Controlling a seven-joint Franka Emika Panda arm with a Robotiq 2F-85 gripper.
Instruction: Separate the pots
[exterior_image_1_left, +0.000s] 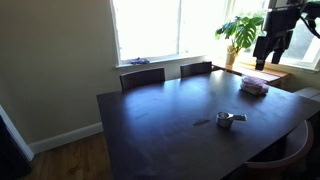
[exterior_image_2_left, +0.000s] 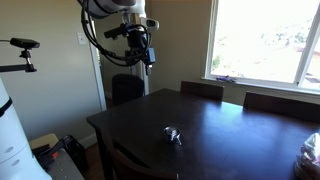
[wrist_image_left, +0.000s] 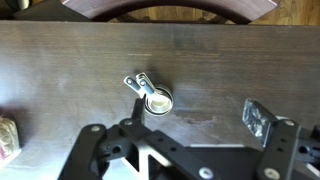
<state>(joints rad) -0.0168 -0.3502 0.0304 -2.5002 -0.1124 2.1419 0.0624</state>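
The two small silver pots sit nested one inside the other on the dark wooden table (wrist_image_left: 60, 70), their thin handles pointing the same way. They show in both exterior views (exterior_image_1_left: 226, 119) (exterior_image_2_left: 173, 133), near the table's middle. My gripper (wrist_image_left: 195, 125) is open and empty, well above the table, with the pots below and near one finger. It hangs high in the air in both exterior views (exterior_image_1_left: 270, 50) (exterior_image_2_left: 148, 55), clear of everything.
A pinkish plastic bag lies near a table edge and also shows in the wrist view (wrist_image_left: 8, 135). Two chairs (exterior_image_1_left: 142, 76) (exterior_image_1_left: 196, 68) stand at the window side. A potted plant (exterior_image_1_left: 240, 30) stands by the window.
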